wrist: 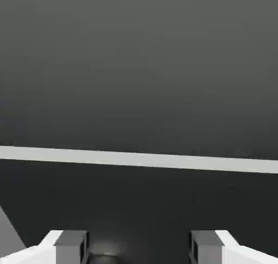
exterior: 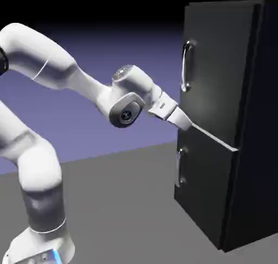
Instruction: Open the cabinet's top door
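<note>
There is one big white arm [exterior: 87,83] with one blue light [exterior: 56,257] low down on it, and there is one gripper [wrist: 139,249] with two small grey tips [wrist: 70,247]. I count one black cabinet [exterior: 261,100], and it has two doors on its front, one top door [exterior: 220,83] and one low door [exterior: 203,187], with one pale line [exterior: 217,138] between them. There are two shiny handles, which makes one for each door: one top handle [exterior: 185,67] and one low handle [exterior: 178,168].
</note>
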Available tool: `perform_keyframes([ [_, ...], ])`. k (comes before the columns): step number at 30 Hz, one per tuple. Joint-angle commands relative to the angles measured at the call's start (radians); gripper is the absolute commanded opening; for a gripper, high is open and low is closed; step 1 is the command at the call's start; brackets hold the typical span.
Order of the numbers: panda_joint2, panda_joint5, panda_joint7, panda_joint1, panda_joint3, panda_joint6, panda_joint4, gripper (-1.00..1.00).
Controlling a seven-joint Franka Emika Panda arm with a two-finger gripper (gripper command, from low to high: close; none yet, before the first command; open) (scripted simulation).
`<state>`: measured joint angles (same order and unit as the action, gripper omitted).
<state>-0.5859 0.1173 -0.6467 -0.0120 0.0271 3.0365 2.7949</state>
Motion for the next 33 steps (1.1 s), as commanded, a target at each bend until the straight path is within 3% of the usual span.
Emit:
perform_keyframes([
  [1,-0.006,0.044,0.035,-0.009,0.01,0.0,-0.006,0.0],
  [33,-0.194,1.435,1.154,-0.293,0.332,-0.007,-0.184,0.0],
])
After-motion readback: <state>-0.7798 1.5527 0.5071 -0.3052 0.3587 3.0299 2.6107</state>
